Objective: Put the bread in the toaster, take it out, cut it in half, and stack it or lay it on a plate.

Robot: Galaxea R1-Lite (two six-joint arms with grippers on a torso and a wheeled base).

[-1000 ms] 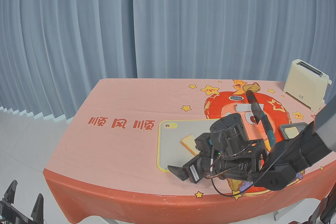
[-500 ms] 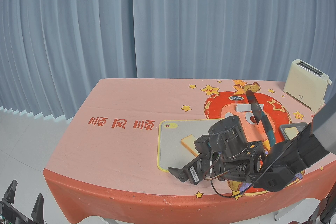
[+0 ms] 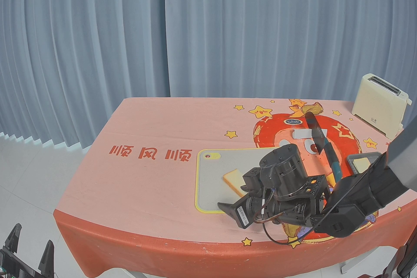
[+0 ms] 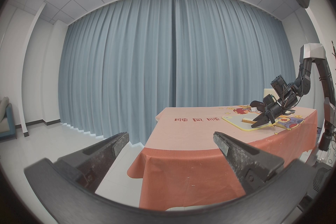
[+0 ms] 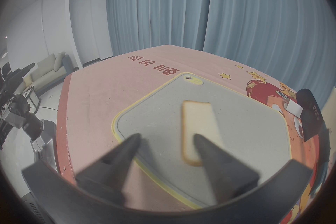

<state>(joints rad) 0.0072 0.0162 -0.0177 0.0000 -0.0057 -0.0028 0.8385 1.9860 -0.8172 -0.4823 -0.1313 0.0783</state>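
— Head view first: what is being shown on the table (image 3: pixel 152 187)?
— A pale slice of bread (image 3: pixel 233 179) is being shown lying flat on the grey cutting board (image 3: pixel 208 187), towards its near side. The right gripper (image 3: pixel 231 198) is being held low over the board's near edge, with its fingers spread and nothing between them.
— And what is being seen from the right wrist?
— One fingertip (image 5: pixel 224 168) is being held over the slice's near corner and the other over bare board. Whether the bread is being touched cannot be told.
— And the other arm?
— The left gripper (image 4: pixel 171 144) is being held well off the table's near left corner, its fingers wide apart and empty.
— Which step is being worked on?
— The slice is narrow, so a cut half is probably being picked up for the plate (image 3: pixel 350 160). That dark-rimmed plate is lying beside the knife (image 3: pixel 321 142) and is being partly hidden by the arm. Something pale seems to be lying in it. The toaster (image 3: pixel 380 105), at the far right corner, is being left alone.
— What is being called for next?
— The slice needs to be gripped across its narrow width, so further closing of the fingers is being called for. The fingers should be closed gently, because soft bread is easily crushed.
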